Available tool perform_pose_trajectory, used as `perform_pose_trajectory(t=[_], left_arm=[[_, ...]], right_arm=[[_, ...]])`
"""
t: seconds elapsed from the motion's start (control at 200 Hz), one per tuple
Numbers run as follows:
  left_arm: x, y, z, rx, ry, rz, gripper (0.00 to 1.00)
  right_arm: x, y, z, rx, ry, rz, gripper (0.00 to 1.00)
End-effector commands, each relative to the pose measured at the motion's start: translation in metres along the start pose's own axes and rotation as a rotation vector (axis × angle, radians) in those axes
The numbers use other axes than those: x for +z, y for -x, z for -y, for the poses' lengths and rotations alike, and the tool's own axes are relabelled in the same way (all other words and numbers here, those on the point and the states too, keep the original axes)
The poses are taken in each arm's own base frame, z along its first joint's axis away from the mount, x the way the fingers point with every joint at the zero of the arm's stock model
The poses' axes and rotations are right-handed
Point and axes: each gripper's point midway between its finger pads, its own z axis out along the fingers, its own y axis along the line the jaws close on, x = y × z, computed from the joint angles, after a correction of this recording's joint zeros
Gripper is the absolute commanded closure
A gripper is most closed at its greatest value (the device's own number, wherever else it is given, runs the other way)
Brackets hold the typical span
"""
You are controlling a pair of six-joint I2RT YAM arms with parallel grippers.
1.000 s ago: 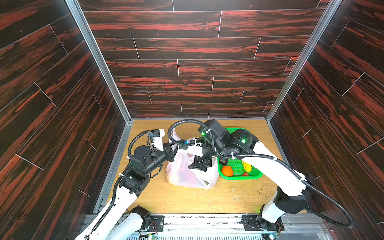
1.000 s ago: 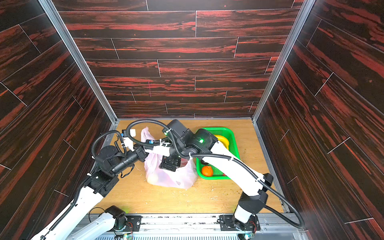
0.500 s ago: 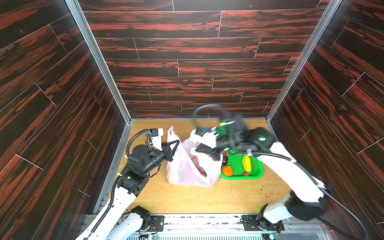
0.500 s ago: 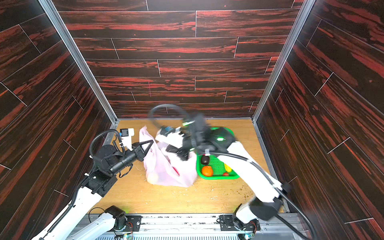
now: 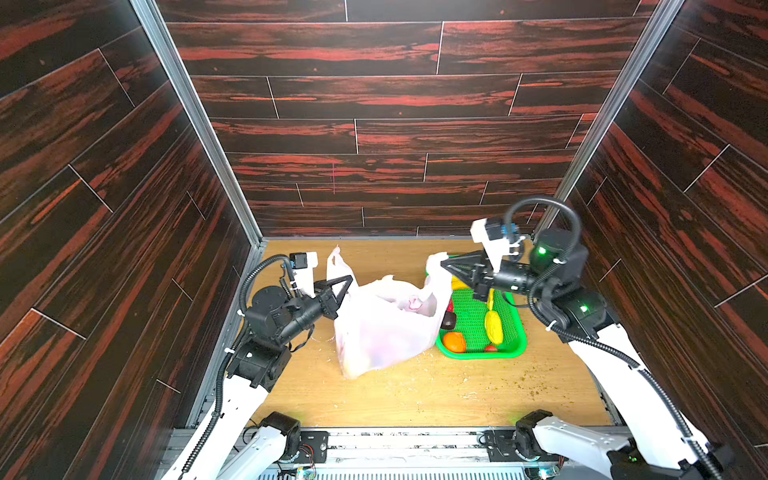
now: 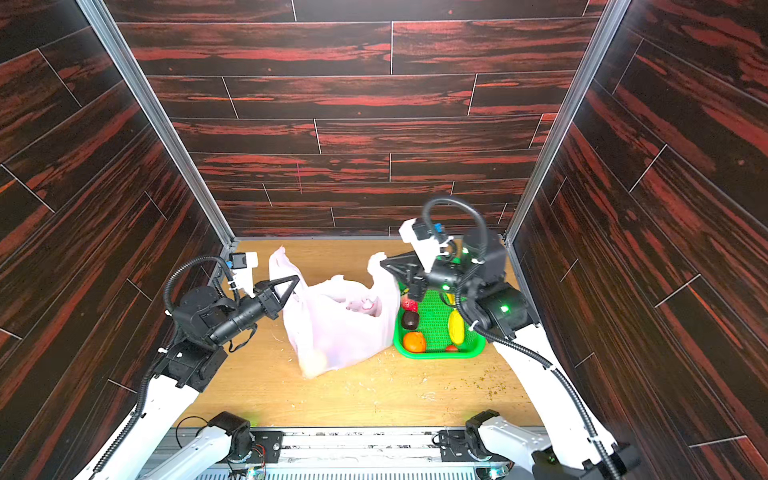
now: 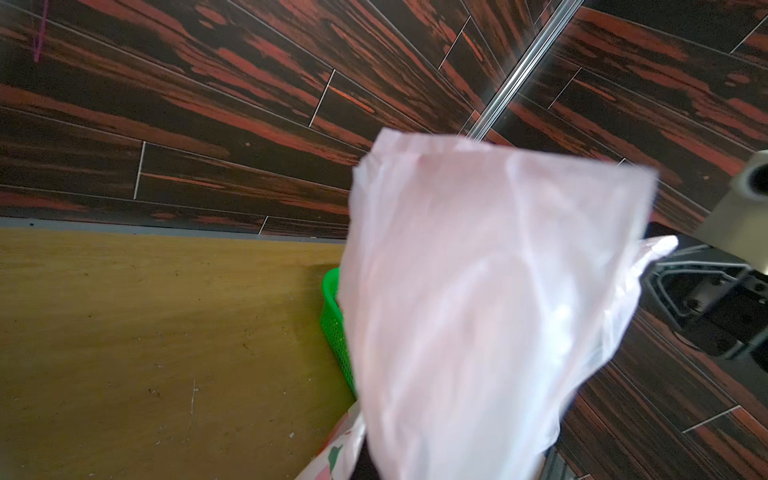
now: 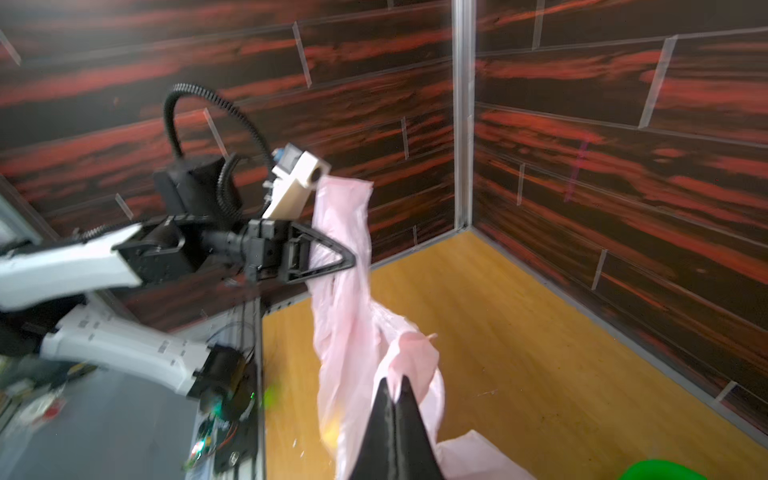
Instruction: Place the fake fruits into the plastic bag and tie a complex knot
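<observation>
One translucent whitish-pink plastic bag (image 6: 340,328) at centre. One green mesh plastic basket (image 6: 436,354) on its right shows one orange ball (image 6: 414,342), one dark purple ball (image 6: 410,320), two long yellow fruits (image 6: 456,327) and two small red fruits (image 6: 409,305) (image 6: 451,348).

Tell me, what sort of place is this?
Likely a robot test booth: wood-print wall panels enclose a table, two robot arms stand at its front, and toy fruits sit in a green basket.

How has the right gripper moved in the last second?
Yes. The right gripper went from over the bag back and right to the far corner of the basket, shut on the bag.
</observation>
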Motion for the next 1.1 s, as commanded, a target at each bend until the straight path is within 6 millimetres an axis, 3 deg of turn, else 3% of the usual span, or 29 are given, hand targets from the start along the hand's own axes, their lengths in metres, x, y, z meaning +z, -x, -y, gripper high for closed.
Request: perform_pose_trajectory(t=[0.0, 0.165, 0.441, 0.636, 0.757, 0.927, 1.092], left_arm=[[-0.003, 0.017, 0.029, 0.057, -0.155, 0.043, 1.0], [0.004, 0.013, 0.048, 0.125, -0.304, -0.001, 1.0], [0.016, -0.008, 0.041, 0.224, -0.354, -0.081, 1.0], [0.02, -0.017, 0.044, 0.248, -0.415, -0.128, 1.0], [0.019, -0.02, 0.046, 0.281, -0.432, -0.131, 1.0], [0.019, -0.022, 0.048, 0.281, -0.453, -0.148, 1.0], [0.019, -0.023, 0.049, 0.277, -0.467, -0.157, 1.0]], right_arm=[[-0.01, 0.035, -0.007, -0.018, 0.047, 0.121, 1.0], [0.0, 0.026, 0.0, 0.021, 0.094, 0.086, 1.0], [-0.003, 0.008, -0.002, -0.032, 0.093, -0.012, 0.63], [-0.013, 0.03, -0.026, -0.189, 0.163, 0.025, 0.37], [0.01, 0.026, -0.029, -0.264, 0.255, -0.025, 0.27], [0.057, 0.006, -0.039, -0.366, 0.38, -0.096, 0.24], [0.09, -0.004, -0.056, -0.461, 0.485, -0.099, 0.2]])
